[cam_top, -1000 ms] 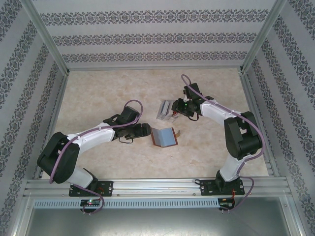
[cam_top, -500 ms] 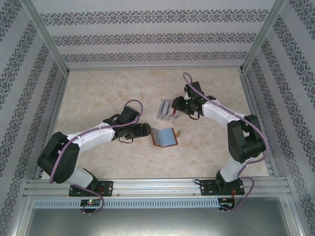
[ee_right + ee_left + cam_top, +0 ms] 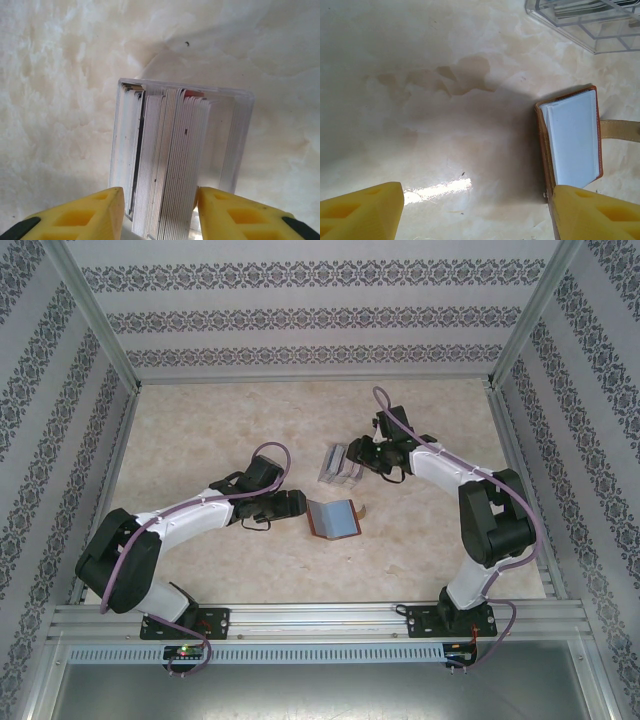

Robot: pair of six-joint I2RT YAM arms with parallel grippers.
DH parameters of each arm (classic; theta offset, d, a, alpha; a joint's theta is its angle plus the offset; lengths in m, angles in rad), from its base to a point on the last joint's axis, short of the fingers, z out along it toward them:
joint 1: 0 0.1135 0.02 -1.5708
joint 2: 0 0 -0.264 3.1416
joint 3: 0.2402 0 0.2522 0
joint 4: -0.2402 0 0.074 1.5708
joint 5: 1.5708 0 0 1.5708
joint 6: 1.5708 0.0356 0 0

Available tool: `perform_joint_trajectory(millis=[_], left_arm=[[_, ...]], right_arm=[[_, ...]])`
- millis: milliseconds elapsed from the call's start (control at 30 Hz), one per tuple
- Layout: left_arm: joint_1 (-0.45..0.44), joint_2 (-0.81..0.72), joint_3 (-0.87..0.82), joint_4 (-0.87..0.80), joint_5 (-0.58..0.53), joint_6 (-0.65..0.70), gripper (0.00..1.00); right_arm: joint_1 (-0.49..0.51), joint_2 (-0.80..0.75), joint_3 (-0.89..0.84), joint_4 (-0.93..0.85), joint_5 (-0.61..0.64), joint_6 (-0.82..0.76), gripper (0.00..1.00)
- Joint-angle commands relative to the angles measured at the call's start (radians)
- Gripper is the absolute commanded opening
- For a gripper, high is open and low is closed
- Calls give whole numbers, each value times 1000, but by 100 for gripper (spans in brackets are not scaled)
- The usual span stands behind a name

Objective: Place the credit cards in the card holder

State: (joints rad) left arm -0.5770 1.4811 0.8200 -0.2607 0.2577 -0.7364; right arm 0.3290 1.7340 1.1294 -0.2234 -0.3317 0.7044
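Progress: No card is sitting in the card holder (image 3: 335,518) yet. Its pale inner pocket is showing bare, so by the look of it the whole loading is still waiting to be done.
Card holder: It is resting partly open on the table (image 3: 200,440) between the two arms, with its clasp tab (image 3: 620,131) sticking out to one side.
Credit cards: The credit cards (image 3: 170,160) are standing on edge, packed together inside a clear box (image 3: 240,125) just beyond the holder.
Right gripper: The right gripper (image 3: 160,215) is straddling the stack with a yellow finger on each side, jaws partly apart. Whether the pads are pressing on a card cannot be told.
Left gripper: The left gripper (image 3: 475,215) is hanging wide open and holding nothing. The holder is lying just beside one finger, whose tip is overlapping the holder's near corner.
Step in hand: Judging by the pose, a first card is being lined up for lifting out of the box.
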Motion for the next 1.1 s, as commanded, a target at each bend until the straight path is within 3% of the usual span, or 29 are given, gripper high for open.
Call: perform_joint_trajectory(millis=[0, 233, 400, 1067], left_arm=[[-11, -27, -25, 11, -14, 11, 78], [-11, -27, -33, 12, -19, 11, 78], [-11, -18, -24, 9, -14, 11, 78], [-11, 10, -26, 30, 19, 14, 78]], right_arm=[[-8, -4, -4, 55, -61, 16, 43], [-8, -11, -29, 95, -72, 28, 39], [-9, -10, -23, 79, -69, 15, 28], [-15, -72, -53, 45, -49, -12, 8]])
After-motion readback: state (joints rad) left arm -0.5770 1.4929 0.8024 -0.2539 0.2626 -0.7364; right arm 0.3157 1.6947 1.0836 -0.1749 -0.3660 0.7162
